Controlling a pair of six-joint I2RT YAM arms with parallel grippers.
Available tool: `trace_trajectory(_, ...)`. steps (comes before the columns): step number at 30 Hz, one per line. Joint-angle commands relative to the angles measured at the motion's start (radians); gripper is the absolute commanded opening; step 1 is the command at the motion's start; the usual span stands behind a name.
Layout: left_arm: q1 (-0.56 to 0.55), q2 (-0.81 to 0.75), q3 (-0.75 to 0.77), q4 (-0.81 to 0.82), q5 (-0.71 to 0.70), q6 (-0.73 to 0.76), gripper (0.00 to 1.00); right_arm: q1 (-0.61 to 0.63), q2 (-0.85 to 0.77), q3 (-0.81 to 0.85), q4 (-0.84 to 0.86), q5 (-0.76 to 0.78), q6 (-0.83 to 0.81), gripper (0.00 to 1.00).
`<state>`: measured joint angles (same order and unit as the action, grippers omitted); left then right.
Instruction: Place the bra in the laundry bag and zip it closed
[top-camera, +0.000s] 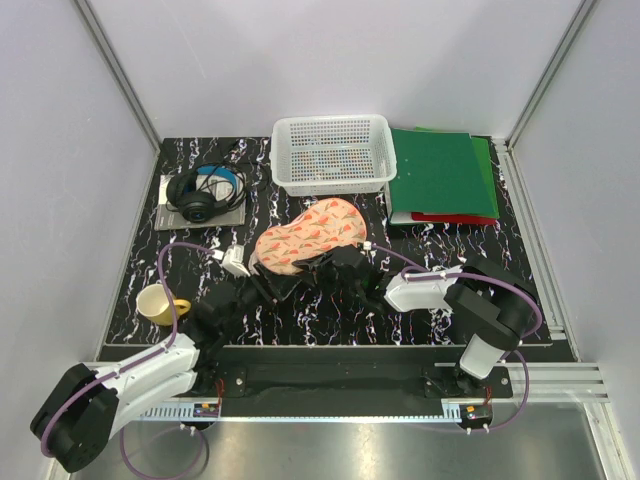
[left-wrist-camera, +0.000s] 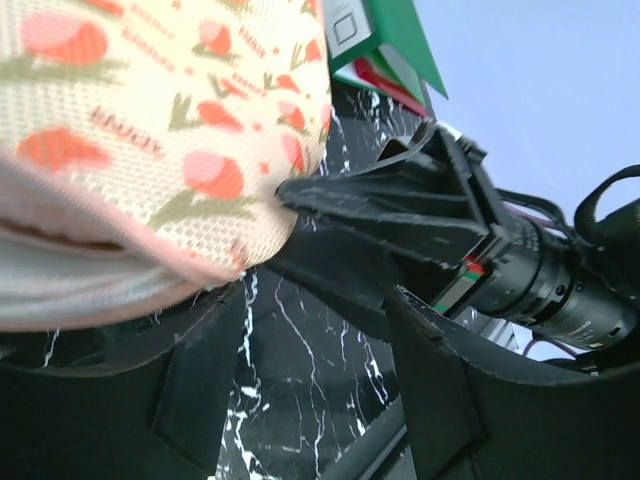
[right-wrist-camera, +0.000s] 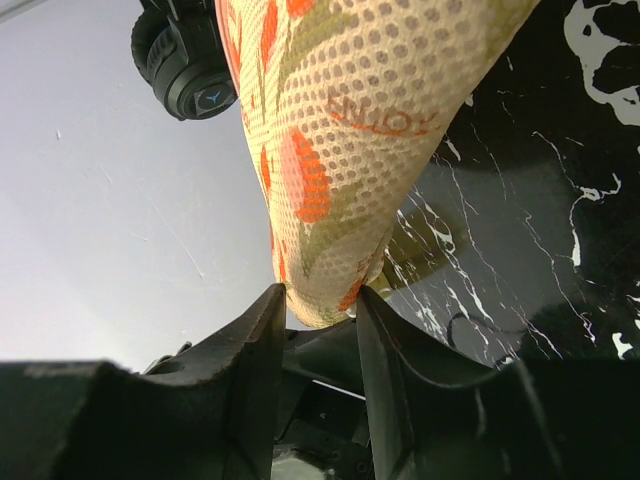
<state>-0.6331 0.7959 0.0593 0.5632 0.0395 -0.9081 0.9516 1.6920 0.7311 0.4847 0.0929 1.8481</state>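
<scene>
1. The laundry bag (top-camera: 310, 232) lies in the middle of the bench (top-camera: 330, 318), its long axis running near-left to far-right. No bra shows, so it is probably inside.
2. The right hand (right-wrist-camera: 322, 300) is clenched on the bag's near edge.
3. The left hand (left-wrist-camera: 318, 330) is released, just beside the pink zip edge (left-wrist-camera: 150, 262) at the near-left lobe. It looks better placed to run the zip.

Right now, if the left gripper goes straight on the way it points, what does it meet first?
Most likely the right gripper, which is shut on the end of the laundry bag directly ahead. The open left gripper has only bare table between its jaws; depth is unclear.
</scene>
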Motion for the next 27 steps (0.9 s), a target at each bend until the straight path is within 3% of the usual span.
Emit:
trace_trajectory(1, 0.006, -0.007, -0.001, -0.003, 0.049, -0.054, 0.6, 0.009, -0.028, 0.014, 0.023, 0.01, -0.01, 0.42)
trace_trajectory(4, 0.006, -0.061, 0.023, -0.142, 0.069, -0.061, 0.6, 0.01, -0.035, -0.009, 0.025, 0.007, -0.049, 0.46)
trace_trajectory(5, 0.007, -0.076, 0.042, -0.272, 0.069, -0.058, 0.6, 0.009, -0.04, -0.021, 0.011, 0.005, -0.068, 0.49)
trace_trajectory(6, 0.01, -0.108, 0.062, -0.349, 0.065, -0.057, 0.6, 0.009, -0.051, -0.03, -0.001, -0.004, -0.11, 0.58)
trace_trajectory(11, 0.022, -0.201, 0.16, -0.8, -0.036, -0.107, 0.72, 0.009, -0.086, -0.123, -0.006, -0.076, -0.3, 0.79)
trace_trajectory(15, 0.056, -0.241, 0.174, -0.803, 0.0, -0.121, 0.75, 0.006, -0.165, -0.226, -0.015, -0.172, -0.491, 0.86)
trace_trajectory(16, 0.073, -0.209, 0.216, -0.803, 0.017, -0.101, 0.75, -0.002, -0.219, -0.273, -0.032, -0.174, -0.542, 0.93)
trace_trajectory(20, 0.183, -0.068, 0.33, -0.899, 0.06, 0.006, 0.78, -0.117, -0.382, -0.383, -0.101, -0.212, -0.657, 1.0)
trace_trajectory(24, 0.306, 0.041, 0.372, -0.873, 0.141, 0.07, 0.84, -0.295, -0.485, -0.29, -0.296, -0.268, -0.949, 1.0)
trace_trajectory(27, 0.389, 0.091, 0.388, -0.847, 0.177, 0.112, 0.84, -0.422, -0.43, -0.162, -0.406, -0.312, -1.119, 1.0)
